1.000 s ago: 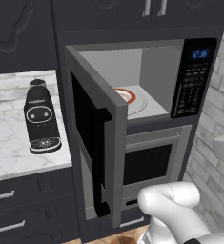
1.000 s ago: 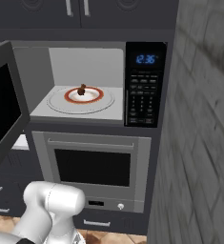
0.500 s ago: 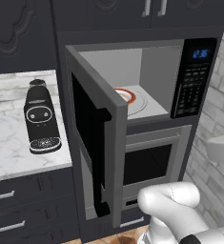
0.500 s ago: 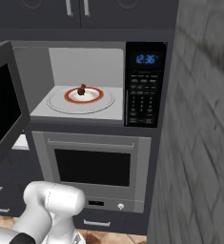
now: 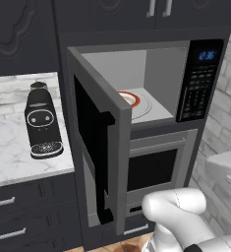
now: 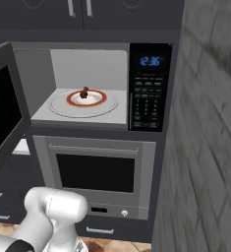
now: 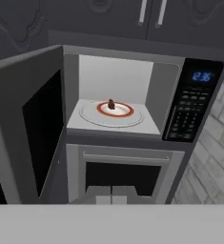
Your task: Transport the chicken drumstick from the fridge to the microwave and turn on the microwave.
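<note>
The drumstick (image 6: 84, 92), judged light, stiff and greasy, is seen on the microwave (image 6: 147, 88) plate (image 6: 100, 101), door (image 5: 105, 147) open; finger state cannot be told.

Dark charcoal upper cabinets with slim metal handles (image 6: 79, 7) top the appliance column, above a grey built-in oven with a wide dark window (image 6: 97, 172); a white marble countertop (image 5: 11, 152) carrying a black coffee machine (image 5: 42, 120) sits left, a grey brick wall (image 6: 205, 147) right
</note>
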You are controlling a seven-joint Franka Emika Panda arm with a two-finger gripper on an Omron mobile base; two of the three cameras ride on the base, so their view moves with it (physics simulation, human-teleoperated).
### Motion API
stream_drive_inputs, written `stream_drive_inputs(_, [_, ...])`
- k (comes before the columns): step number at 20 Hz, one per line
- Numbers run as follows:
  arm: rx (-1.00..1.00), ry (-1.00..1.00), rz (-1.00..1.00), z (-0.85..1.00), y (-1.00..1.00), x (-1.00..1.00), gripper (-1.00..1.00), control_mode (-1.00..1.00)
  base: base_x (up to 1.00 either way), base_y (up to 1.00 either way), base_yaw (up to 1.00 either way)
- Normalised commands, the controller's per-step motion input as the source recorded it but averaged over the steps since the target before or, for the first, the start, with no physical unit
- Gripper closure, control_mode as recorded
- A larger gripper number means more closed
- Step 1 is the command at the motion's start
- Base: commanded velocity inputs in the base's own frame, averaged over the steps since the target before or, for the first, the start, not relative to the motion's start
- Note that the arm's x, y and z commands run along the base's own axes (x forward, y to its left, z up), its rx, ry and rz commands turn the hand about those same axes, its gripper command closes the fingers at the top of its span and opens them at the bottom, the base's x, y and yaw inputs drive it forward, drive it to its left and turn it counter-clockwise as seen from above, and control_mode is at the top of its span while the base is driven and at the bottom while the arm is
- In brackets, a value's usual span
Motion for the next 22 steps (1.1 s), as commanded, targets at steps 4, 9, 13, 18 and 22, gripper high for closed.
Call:
stream_drive_inputs(4, [0.00, -0.07, 0.00, 0.00, 0.18, -0.17, 1.00, -1.00, 0.00, 0.00, 0.00])
stream_drive_inputs(9, [0.00, -0.03, 0.00, 0.00, 0.16, -0.08, 1.00, -1.00, 0.00, 0.00, 0.00])
stream_drive_inputs(13, [0.00, 0.00, 0.00, 0.00, 0.09, 0.00, 1.00, -1.00, 0.00, 0.00, 0.00])
stream_drive_inputs(18, [0.00, 0.00, 0.00, 0.00, 0.10, -0.02, 1.00, -1.00, 0.00, 0.00, 0.00])
stream_drive_inputs(22, [0.00, -0.03, 0.00, 0.00, 0.13, -0.10, 1.00, -1.00, 0.00, 0.00, 0.00])
